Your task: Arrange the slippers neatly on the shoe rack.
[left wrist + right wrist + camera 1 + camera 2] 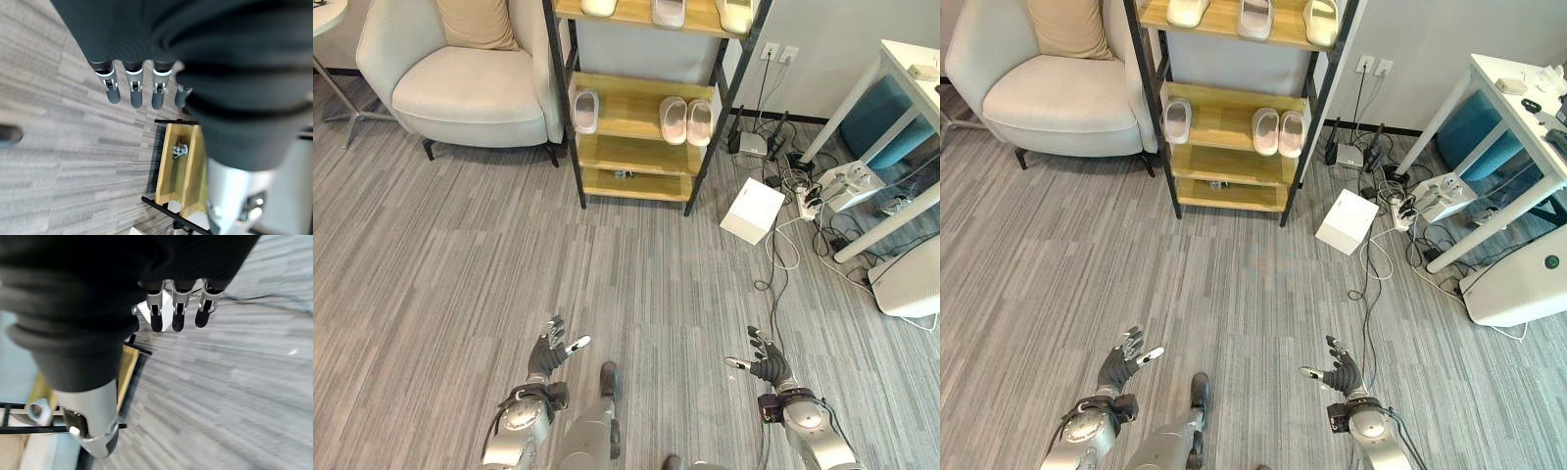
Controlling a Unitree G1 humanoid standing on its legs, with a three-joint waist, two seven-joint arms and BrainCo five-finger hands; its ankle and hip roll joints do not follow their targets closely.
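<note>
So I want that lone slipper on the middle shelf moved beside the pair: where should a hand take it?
Probably by its near end, coming from the rack's open front: the lone slipper lies lengthwise, front to back, clear of the pair.

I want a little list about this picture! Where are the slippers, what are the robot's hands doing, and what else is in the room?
shoe rack: wooden shelves in a black frame, beside the armchair
top shelf slippers: three in a row
middle shelf single slipper: alone at the rack's left end
middle shelf pair: two side by side at the right end
left hand: open, empty, low over the floor
right hand: open, empty, low over the floor
white box: on the floor right of the rack
cables: tangled by the white table
</note>
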